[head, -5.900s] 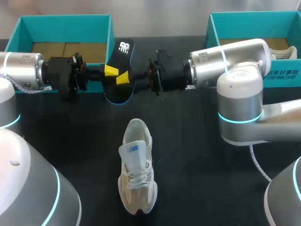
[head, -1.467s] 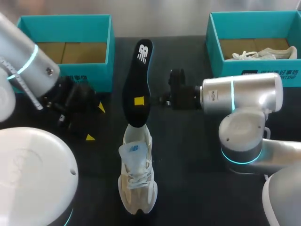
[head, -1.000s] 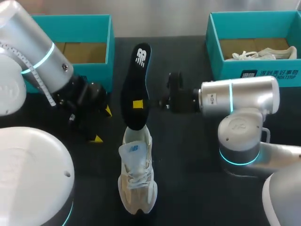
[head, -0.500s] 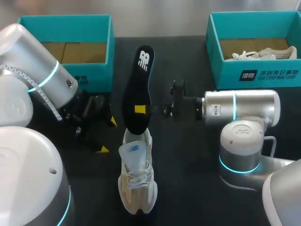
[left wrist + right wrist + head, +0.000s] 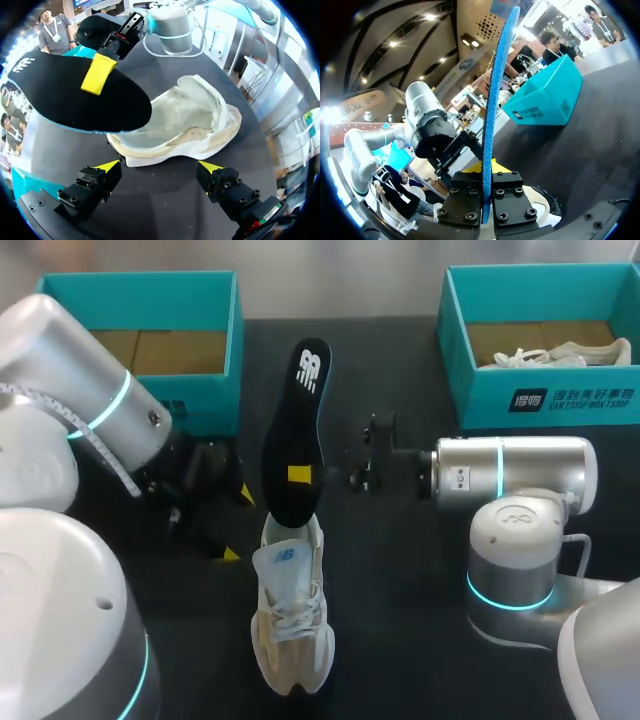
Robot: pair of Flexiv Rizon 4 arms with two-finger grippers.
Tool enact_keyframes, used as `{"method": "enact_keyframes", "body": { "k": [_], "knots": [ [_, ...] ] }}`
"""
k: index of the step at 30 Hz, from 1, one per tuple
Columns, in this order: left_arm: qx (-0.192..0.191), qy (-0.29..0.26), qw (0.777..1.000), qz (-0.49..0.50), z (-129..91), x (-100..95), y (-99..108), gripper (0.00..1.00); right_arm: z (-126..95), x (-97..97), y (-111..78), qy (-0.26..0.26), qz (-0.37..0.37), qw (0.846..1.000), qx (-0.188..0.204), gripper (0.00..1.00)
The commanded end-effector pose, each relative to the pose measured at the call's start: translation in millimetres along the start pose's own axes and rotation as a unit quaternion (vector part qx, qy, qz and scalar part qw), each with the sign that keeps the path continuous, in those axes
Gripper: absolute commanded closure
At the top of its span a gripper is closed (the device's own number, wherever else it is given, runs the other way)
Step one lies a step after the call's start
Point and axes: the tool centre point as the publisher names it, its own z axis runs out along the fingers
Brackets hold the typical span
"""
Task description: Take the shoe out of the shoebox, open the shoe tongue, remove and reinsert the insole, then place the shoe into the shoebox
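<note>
One black insole [image 5: 303, 390] is pinched below its middle between the closed fingers of the right gripper [image 5: 298, 476], its lower end at the heel of one cream shoe [image 5: 290, 620]. This shoe lies just ahead of the left gripper [image 5: 159, 166], whose fingers are spread and empty. Two teal shoeboxes [image 5: 140, 280] [image 5: 480, 400] stand beyond both grippers, the right one holding a second shoe [image 5: 550, 355]. The table [image 5: 400, 590] is dark.

In the head view the insole [image 5: 293, 430] hides the far finger of the right tool [image 5: 298, 474], which grips it from both sides. The insole's end past that tool covers the heel rim of the shoe [image 5: 290, 620]; whether it touches or enters the shoe cannot be told. From the right wrist the insole shows only edge-on, its lower end lost between the tool's fingers. Ahead of the spread left tool [image 5: 160, 166], the insole hides the shoe's heel.
</note>
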Motion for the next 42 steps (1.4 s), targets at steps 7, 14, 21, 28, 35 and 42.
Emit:
{"method": "enact_keyframes", "body": {
  "k": [7,14,21,28,35,42],
  "knots": [
    [-0.004,-0.011,1.000,-0.008,14.7,-6.9,0.2,0.00,-0.1,4.4,-0.8,0.012,-0.017,1.000,-0.009,1.00],
    [0.001,-0.002,1.000,-0.017,18.9,-10.1,3.0,0.00,-0.5,5.6,-1.0,0.028,-0.027,0.999,-0.013,1.00],
    [0.001,-0.002,1.000,-0.017,18.9,-10.1,3.0,0.00,-2.3,5.5,-2.5,0.063,-0.029,0.997,-0.017,1.00],
    [0.001,-0.002,1.000,-0.017,18.9,-10.1,3.0,0.00,-2.3,5.5,-2.5,0.063,-0.029,0.997,-0.017,1.00],
    [0.001,-0.002,1.000,-0.017,18.9,-10.1,3.0,0.00,0.0,6.9,-4.5,0.066,-0.037,0.997,-0.021,1.00],
    [0.001,-0.002,1.000,-0.017,18.9,-10.1,3.0,0.00,2.1,9.0,-7.6,0.068,-0.052,0.996,-0.016,1.00]
  ]
}}
